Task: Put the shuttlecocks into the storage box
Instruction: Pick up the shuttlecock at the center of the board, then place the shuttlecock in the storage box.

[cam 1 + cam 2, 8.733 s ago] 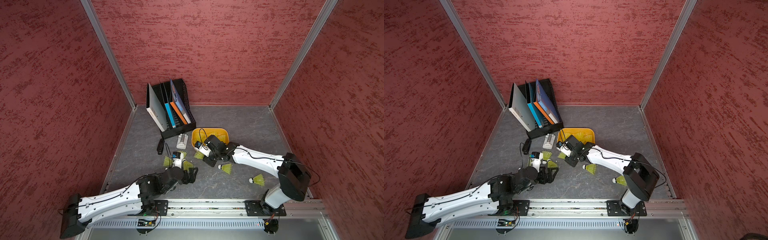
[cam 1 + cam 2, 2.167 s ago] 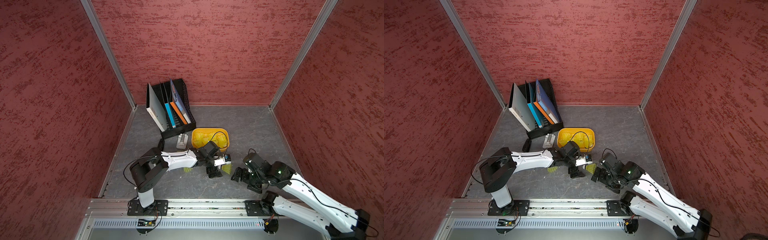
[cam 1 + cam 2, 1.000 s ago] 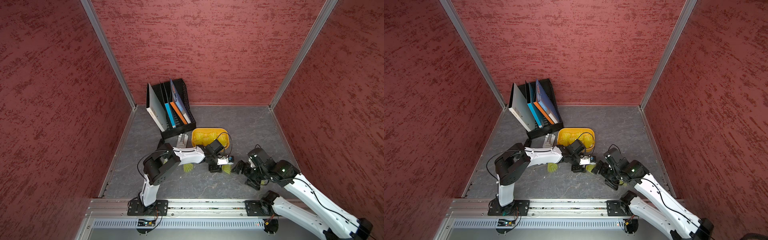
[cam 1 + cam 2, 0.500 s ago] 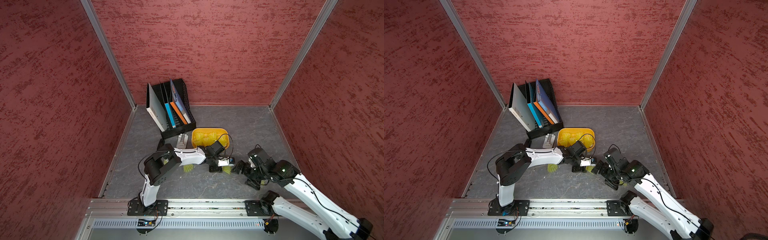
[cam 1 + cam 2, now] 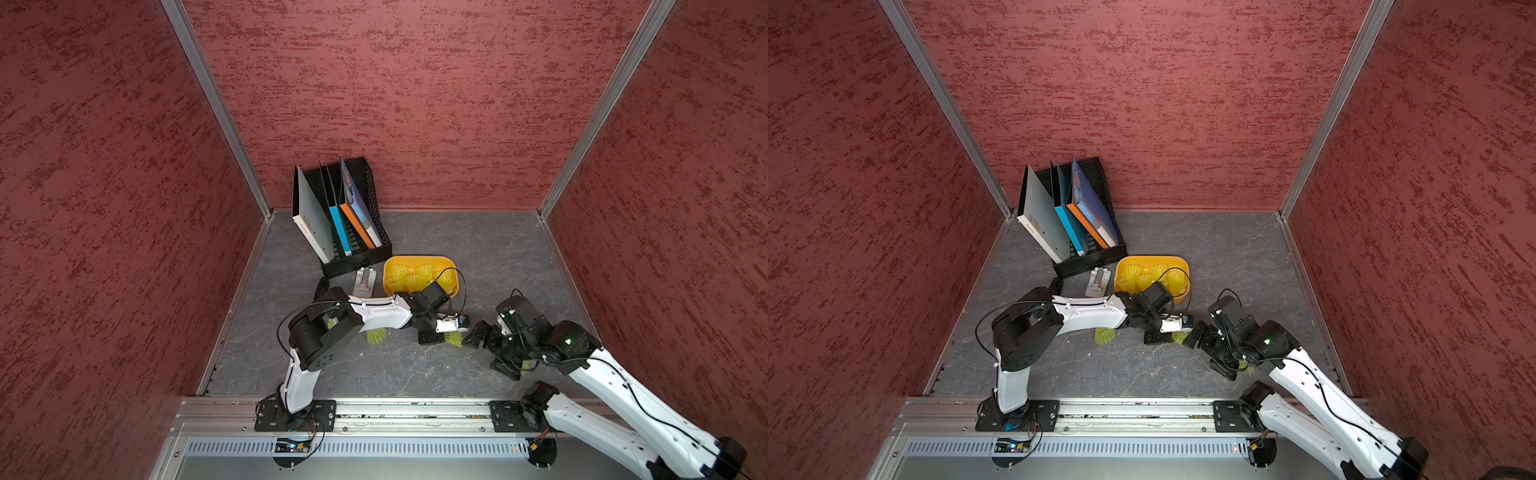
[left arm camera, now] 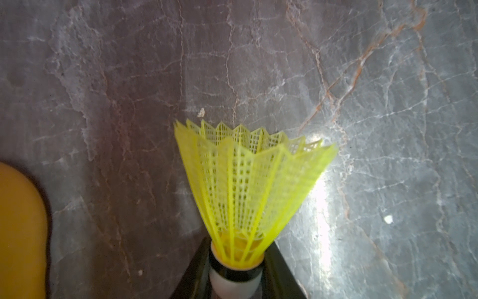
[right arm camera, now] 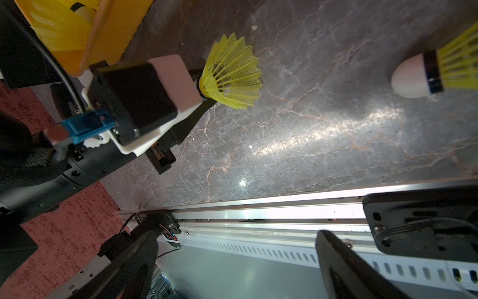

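Walls [image 5: 415,104]: red and rough-textured, closing me in on three sides.
Floor [image 5: 478,249]: grey marbled slab, glossy, with patches of glare.
Rail [image 5: 395,409]: aluminium, along the front edge, carrying both my bases.
File rack [image 5: 361,183]: black mesh with upright books, near the back wall.
Storage box [image 5: 419,261]: orange-yellow, just beside the rack, with several shuttlecocks [image 5: 415,276] inside.
Right pincer [image 5: 492,351]: spread wide and empty, low over the floor, with a loose shuttlecock [image 7: 426,75] near it.
Left pincer [image 6: 236,274]: clenched on the white tip of the gripped shuttlecock [image 6: 248,181], just in front of the box.
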You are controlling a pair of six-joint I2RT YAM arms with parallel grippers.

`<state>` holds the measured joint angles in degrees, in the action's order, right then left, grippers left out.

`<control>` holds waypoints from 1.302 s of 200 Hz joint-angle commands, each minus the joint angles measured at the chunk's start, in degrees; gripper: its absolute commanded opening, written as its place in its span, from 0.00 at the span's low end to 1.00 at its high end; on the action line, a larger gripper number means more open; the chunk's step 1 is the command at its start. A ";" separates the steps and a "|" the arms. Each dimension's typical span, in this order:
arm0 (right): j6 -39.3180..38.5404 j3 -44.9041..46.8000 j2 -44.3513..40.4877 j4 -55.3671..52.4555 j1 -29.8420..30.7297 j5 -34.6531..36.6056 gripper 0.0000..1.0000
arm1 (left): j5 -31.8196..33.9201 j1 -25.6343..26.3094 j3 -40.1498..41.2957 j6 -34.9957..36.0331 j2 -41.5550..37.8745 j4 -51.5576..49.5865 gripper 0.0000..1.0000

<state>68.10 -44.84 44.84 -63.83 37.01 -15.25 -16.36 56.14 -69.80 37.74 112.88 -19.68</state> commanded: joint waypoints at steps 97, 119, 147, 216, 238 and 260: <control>-14.55 -17.78 2.22 1.74 -0.45 10.46 0.98 | -0.44 0.66 0.90 -13.58 -11.92 0.28 0.22; -17.08 -20.72 2.18 4.31 -0.61 11.43 0.98 | -0.77 -1.12 1.00 -19.65 -15.22 0.65 0.23; -20.73 -23.26 4.66 6.43 -0.78 12.53 0.98 | -1.60 -5.84 1.59 -28.77 -19.25 1.74 0.24; -24.38 -25.87 20.10 16.99 -2.73 7.39 0.98 | 0.18 -18.21 5.16 -50.95 -25.95 3.19 0.24; -25.28 -25.91 24.37 19.95 -3.62 6.52 0.98 | 0.82 -20.51 6.64 -58.37 -26.26 4.00 0.24; -25.60 -25.30 28.37 23.77 -4.22 4.88 0.98 | 3.17 -21.19 7.17 -63.72 -25.68 3.46 0.24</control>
<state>44.10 -68.97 70.59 -46.22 33.71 -8.14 -15.70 35.38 -63.77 -16.32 87.33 -16.58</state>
